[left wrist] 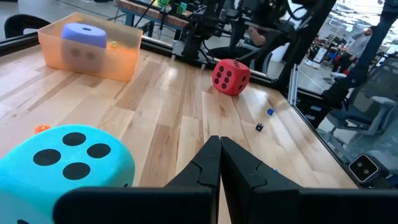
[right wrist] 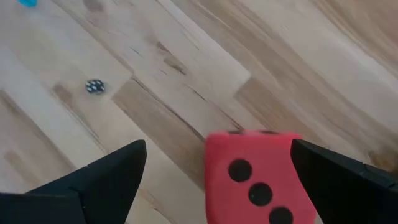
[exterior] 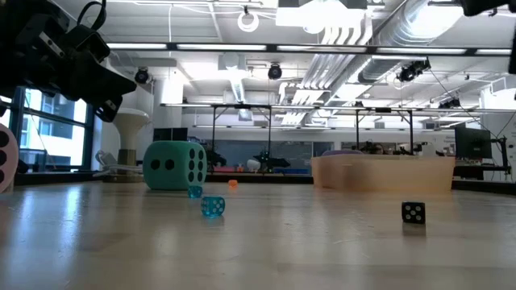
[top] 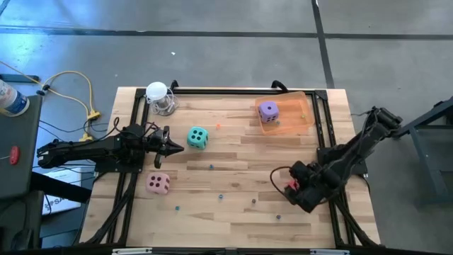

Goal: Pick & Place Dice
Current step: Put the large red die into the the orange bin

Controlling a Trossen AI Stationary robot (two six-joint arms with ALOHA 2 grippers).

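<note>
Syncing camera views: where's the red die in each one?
High view: red die barely shows, lower right, at the open right gripper.
Low view: not in it.
Left wrist view: upper middle, on the wood.
Right wrist view: bottom centre, between the fingers.
Shared landmark: orange bin.

Soft red cube die with dark pips (right wrist: 252, 177): lower part cut off by right wrist picture's edge; from above almost wholly hidden under right gripper (top: 294, 185), only red sliver showing. Soft pink cube die (exterior: 6, 159): cut by low picture's edge. Soft purple cube die (left wrist: 85, 35) inside translucent orange plastic bin (left wrist: 118, 59): pips unreadable through wall. Tiny coloured beads (top: 211, 167) near red die: too small to tell.
</note>
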